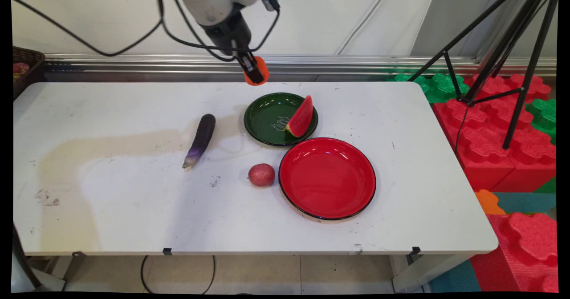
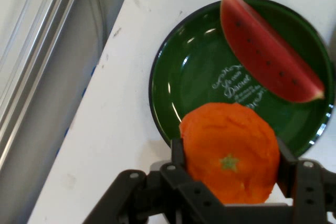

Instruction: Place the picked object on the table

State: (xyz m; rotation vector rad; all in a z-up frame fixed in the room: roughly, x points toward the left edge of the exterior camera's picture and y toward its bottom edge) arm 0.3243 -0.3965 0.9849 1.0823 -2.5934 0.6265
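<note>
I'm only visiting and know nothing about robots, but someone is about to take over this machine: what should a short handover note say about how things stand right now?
End effector: shut on the orange, held in the air above the table's far edge, beside the green plate.
Green plate: holds a watermelon slice at its right side.
Red plate: empty, in front of the green one.
On the bare table: an eggplant left of the green plate, a small red fruit just left of the red plate.
</note>
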